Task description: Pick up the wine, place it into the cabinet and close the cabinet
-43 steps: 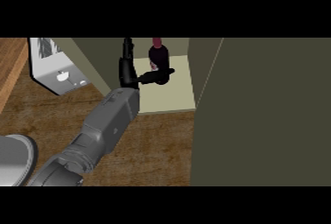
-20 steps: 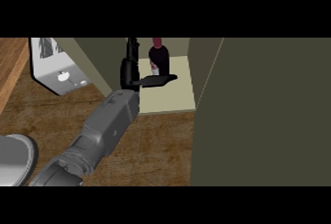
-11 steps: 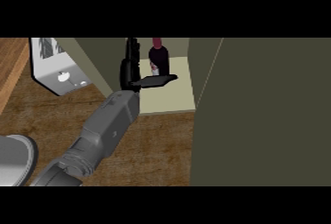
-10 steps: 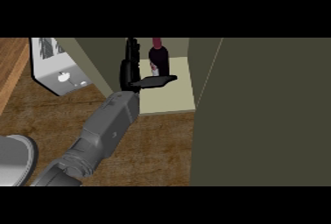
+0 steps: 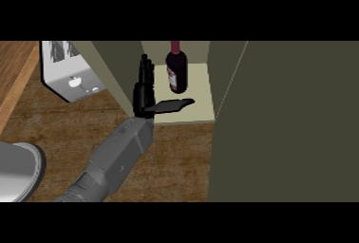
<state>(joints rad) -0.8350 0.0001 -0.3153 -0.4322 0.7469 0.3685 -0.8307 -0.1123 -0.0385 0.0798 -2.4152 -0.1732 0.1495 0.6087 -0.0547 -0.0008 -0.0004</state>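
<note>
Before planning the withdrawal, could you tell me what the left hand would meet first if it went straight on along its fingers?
Probably the cabinet back wall: the left hand points inward, beside the wine, though depth is unclear.

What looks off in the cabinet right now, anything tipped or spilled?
Nothing stands out. The wine bottle stands on the cabinet shelf, no spill visible. The left hand is open beside it, fingers straight, not holding it. The cabinet door is open, so closing is not yet done.
</note>
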